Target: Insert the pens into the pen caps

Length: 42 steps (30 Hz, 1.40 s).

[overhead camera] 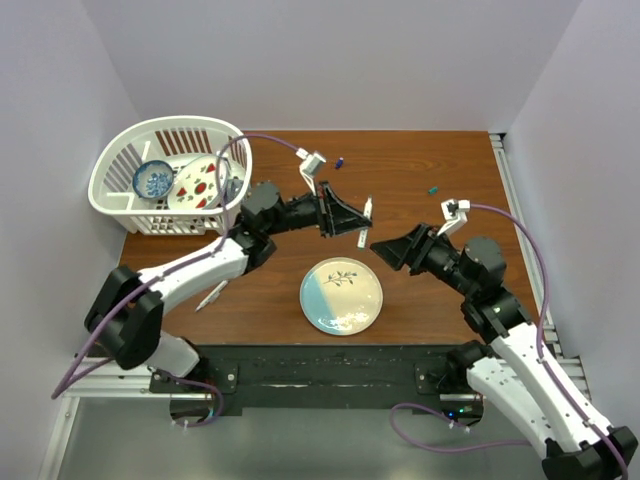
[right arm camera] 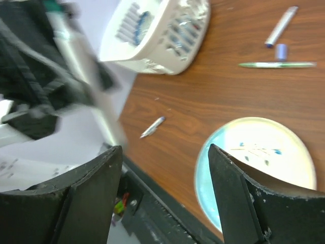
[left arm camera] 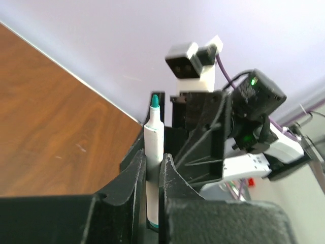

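white pen [left arm camera: 154,142] half-hidden in left jaws

- Table [overhead camera: 270,300]: brown wood grain, smooth, faint sheen.
- Plate [overhead camera: 318,305]: glossy, glazed.
- Basket [overhead camera: 108,190], left beyond the plate: white slatted plastic.
- Pen [left arm camera: 154,142]: smooth white plastic barrel.

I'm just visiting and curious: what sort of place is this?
Probably a robotics test bench: two black-and-white robot arms bolted at the edge of a brown wooden table, boxed in by plain pale walls, with household props like a white plastic basket and a round blue-and-cream plate.
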{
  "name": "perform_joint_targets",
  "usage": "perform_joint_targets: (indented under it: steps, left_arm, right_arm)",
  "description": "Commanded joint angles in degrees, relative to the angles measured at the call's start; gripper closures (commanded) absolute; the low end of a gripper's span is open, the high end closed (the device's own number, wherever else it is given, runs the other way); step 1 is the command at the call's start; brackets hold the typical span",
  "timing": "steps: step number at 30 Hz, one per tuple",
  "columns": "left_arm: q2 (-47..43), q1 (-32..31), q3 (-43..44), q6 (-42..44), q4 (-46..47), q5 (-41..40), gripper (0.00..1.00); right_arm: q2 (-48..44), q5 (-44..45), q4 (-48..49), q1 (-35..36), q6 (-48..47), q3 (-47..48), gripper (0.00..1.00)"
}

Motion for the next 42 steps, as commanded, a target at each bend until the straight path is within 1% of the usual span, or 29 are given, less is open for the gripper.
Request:
perform_joint_targets:
  steps: [1,2,3,4,5,6,7,8,9,10,11,12,14,15,17,18,20,21,22,23,25,26,29,36,42]
  left_arm:
    - [-10.0,7.7,0.2,4.1,-6.4,1.2,1.0]
    - [-11.4,11.2,-1.3,4.0,-7.2,1.7,1.0]
    - [-12.6,12.6,-2.0,4.1,-9.3,2.9,1.0]
    - [-15.1,14.1,-2.3,6.1,-11.3,3.3,1.0]
    - [-16.4,15.8,-2.0,8.3,-14.1,3.2,1.0]
    - [-17.9,15.9,-1.3,11.5,-22.3,1.6,1.0]
    - [-20.3,15.9,-0.1,19.1,-27.5,-0.5,1.0]
    - [-21.4,15.9,2.0,22.5,-32.2,-3.0,1.0]
    - [-22.6,15.9,2.3,24.9,-38.3,-6.6,1.0]
    - [-25.3,15.9,2.3,28.4,-41.0,-8.8,1.0]
    - [-26.9,15.7,1.4,29.5,-42.2,-11.0,1.0]
    - [-28.5,15.6,0.3,30.0,-42.3,-13.6,1.0]
    - [-32.8,15.6,-3.2,30.9,-41.0,-14.8,1.0]
    - [-33.9,15.5,-4.1,31.1,-40.6,-15.8,1.0]
    - [-35.5,15.6,-5.7,32.0,-40.9,-16.6,1.0]
    - [-35.8,15.6,-6.2,32.3,-41.0,-16.6,1.0]
    - [-36.1,15.5,-7.3,32.6,-41.0,-16.4,1.0]
    - [-36.2,15.6,-7.9,32.4,-40.7,-15.8,1.0]
    - [-36.3,15.6,-9.1,31.9,-40.3,-15.0,1.0]
    - [-36.3,15.5,-9.2,31.9,-40.3,-14.3,1.0]
    - [-36.3,15.6,-9.0,31.6,-41.2,-13.1,1.0]
    - [-36.5,15.5,-9.6,31.5,-41.1,-12.9,1.0]
    - [-37.3,15.5,-10.2,31.2,-40.7,-12.8,1.0]
    - [-37.9,15.5,-10.0,31.6,-41.0,-14.1,1.0]
    - [-37.5,15.5,-10.2,31.2,-40.4,-13.3,1.0]
  right_arm:
    - [2.5,14.1,-12.3,0.1,-4.3,4.9,0.29]
    - [3.9,22.0,-14.5,0.0,-4.9,6.0,0.29]
    - [5.9,25.6,-16.0,0.1,-5.3,8.3,0.3]
    - [7.9,29.4,-17.7,0.1,-6.6,9.3,0.31]
    - [12.6,34.8,-18.1,-0.1,-7.1,10.5,0.31]
    - [15.2,37.3,-18.5,-0.3,-7.8,13.3,0.31]
    - [17.8,39.1,-19.2,-0.5,-8.8,14.9,0.31]
    - [24.0,42.3,-19.7,-1.7,-9.0,18.4,0.31]
    - [27.0,43.5,-20.4,-2.6,-9.6,20.4,0.31]
    - [30.3,44.7,-21.7,-3.6,-10.3,22.5,0.31]
    - [33.1,46.1,-22.1,-5.9,-10.5,24.5,0.31]
    - [39.0,46.3,-22.6,-7.5,-10.5,28.2,0.32]
    - [44.2,45.5,-23.5,-11.4,-10.1,33.6,0.33]
    - [49.4,45.7,-23.7,-12.2,-10.0,35.3,0.34]
    - [54.6,46.4,-23.8,-13.8,-9.7,38.6,0.36]
    - [59.1,46.8,-24.0,-14.2,-9.7,42.3,0.38]
    - [64.3,47.2,-25.5,-15.4,-8.9,46.3,0.4]
    - [66.6,47.0,-26.2,-16.0,-8.6,50.4,0.42]
    - [71.3,46.9,-28.3,-16.7,-8.0,52.8,0.44]
    - [73.4,47.2,-29.4,-17.0,-7.8,56.9,0.45]
    - [78.4,47.7,-30.7,-17.6,-6.9,60.1,0.48]
    - [79.9,47.3,-30.6,-18.3,-6.7,62.3,0.48]
    - [83.8,46.7,-29.6,-19.5,-5.1,65.2,0.49]
    - [91.6,44.9,-29.7,-21.8,-2.7,70.6,0.5]
    - [93.3,45.0,-27.0,-22.6,-2.7,71.2,0.51]
